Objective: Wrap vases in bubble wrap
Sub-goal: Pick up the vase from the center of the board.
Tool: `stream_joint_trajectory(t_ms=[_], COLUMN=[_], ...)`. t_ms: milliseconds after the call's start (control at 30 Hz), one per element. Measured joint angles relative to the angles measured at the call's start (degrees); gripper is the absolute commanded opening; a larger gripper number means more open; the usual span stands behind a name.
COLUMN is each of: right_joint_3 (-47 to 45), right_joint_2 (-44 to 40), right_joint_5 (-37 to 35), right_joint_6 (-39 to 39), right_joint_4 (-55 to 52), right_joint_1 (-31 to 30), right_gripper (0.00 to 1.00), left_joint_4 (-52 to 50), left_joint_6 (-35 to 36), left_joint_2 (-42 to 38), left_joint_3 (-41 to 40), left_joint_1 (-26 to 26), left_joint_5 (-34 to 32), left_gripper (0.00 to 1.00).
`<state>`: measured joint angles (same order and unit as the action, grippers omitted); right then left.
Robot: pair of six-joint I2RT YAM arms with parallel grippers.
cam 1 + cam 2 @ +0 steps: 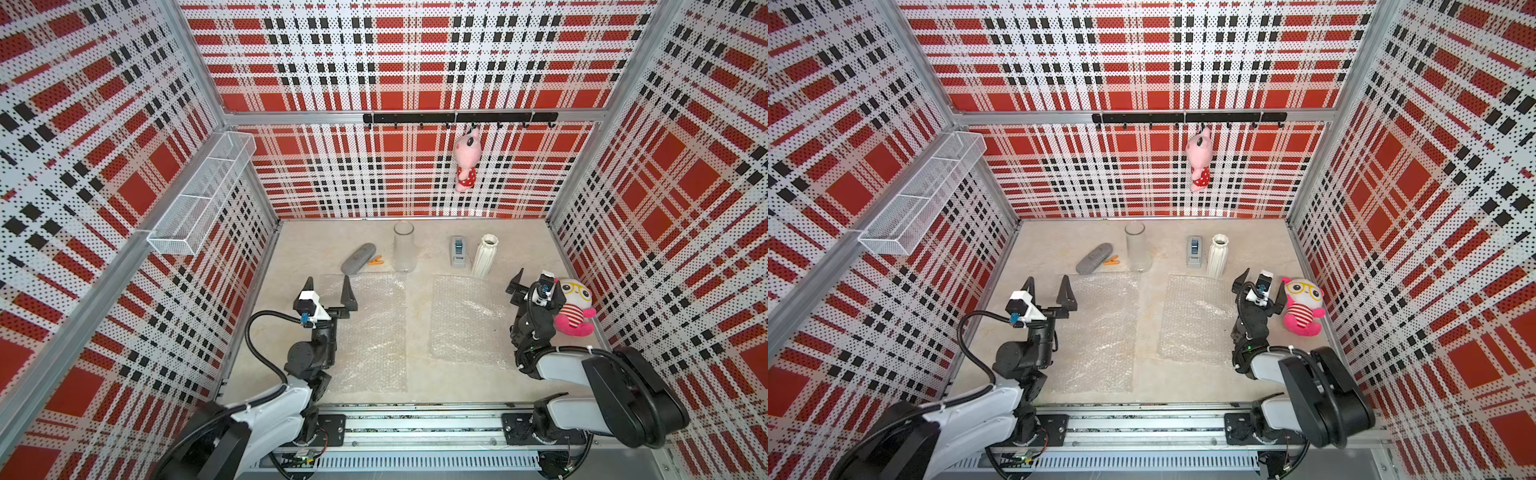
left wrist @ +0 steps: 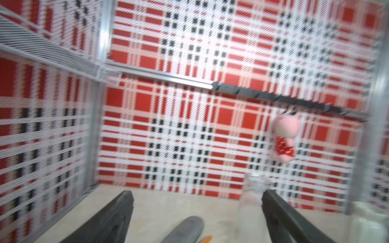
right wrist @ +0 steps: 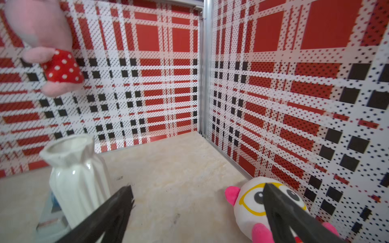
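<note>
Sheets of bubble wrap lie flat on the bench [image 1: 417,291], side by side, with a strip of bare bench between them: the left sheet [image 1: 370,332] and the right sheet [image 1: 465,320]. The left claw [image 1: 327,286] hangs by the far left corner of the left sheet, its jaws wide and holding nothing. The right claw [image 1: 1262,289] is by the far right corner of the right sheet, also wide and holding nothing. A white and pink soft toy [image 1: 575,307] sits just beside it.

Past the sheets, both vases stand upright. The glass vase [image 1: 404,247] is just past the left sheet. To its left lie a grey case [image 1: 358,258] and a small orange thing [image 1: 376,261]. The white vase [image 1: 484,255] is just past the right sheet, near the right claw, with a grey tape holder [image 1: 458,251] just beside it.

Far back, a pink toy [image 1: 466,160] hangs from a black hook rail [image 1: 457,117]. A wire basket [image 1: 203,195] with three parts is fixed to the left wall.
</note>
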<state>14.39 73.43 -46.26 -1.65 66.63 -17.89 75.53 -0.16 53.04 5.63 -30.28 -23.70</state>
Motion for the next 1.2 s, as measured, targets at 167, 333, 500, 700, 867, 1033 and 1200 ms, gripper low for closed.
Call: stream_joint_trajectory(t_ms=[167,333,500,700,867,1033,1200], right_joint_3=[9.5,18.3,24.4,25.8,28.1,28.2,28.2], right_joint_2=[-12.3,-8.6,1.5,5.1,9.0,12.6,15.1], right_joint_5=[1.0,8.1,26.0,37.2,38.9,40.1,39.6], right_joint_6=[-9.0,-13.9,-16.5,-18.4,-20.0,-22.2,-23.1], right_joint_4=[-25.2,-39.3,-50.8,-53.2,-51.2,-48.6,-44.9], right_joint_1=[-0.4,2.2,3.8,3.7,3.8,4.2,4.4], right_gripper=[1.00,1.00,1.00,1.00,1.00,1.00,1.00], left_joint_4=[-17.7,-25.4,-32.8,-36.0,-38.9,-42.8,-42.9], left_joint_6=[-14.8,-16.2,-12.0,-9.1,-14.8,-25.2,-31.0], left_joint_2=[0.5,9.5,13.0,13.5,16.9,17.1,14.6], left_joint_3=[14.5,19.4,19.0,18.3,18.6,18.2,15.0], left_joint_1=[-1.9,-6.1,-10.8,-11.6,-10.2,-9.2,-8.7], left_joint_5=[1.1,4.5,0.9,-2.2,-10.5,-23.3,-29.1], left_gripper=[0.98,0.98,0.98,0.98,0.98,0.98,0.98])
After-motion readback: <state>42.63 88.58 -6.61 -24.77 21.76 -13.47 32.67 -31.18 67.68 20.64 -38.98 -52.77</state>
